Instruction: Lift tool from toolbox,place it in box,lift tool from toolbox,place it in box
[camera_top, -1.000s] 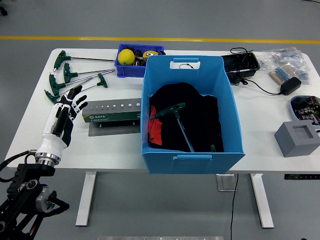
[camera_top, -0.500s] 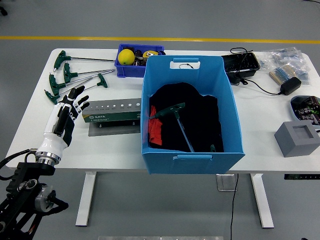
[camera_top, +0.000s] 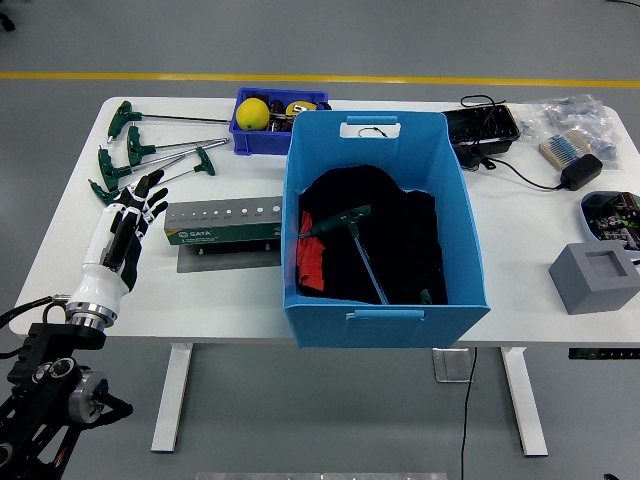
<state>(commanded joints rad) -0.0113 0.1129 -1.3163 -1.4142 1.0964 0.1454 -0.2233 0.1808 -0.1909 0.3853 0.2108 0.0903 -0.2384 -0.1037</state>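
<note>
Nearest us, our left hand hovers over the white table near its left edge, fingers stretched out and loosely spread, gripping nothing. Just right of it lies the grey-green toolbox, its row of holes facing up. To the right sits the big blue box, lined with dark cloth, one green T-handle tool lying inside. Farther back, more T-handle tools lie on the table's far-left part, beside a small blue bin.
</note>
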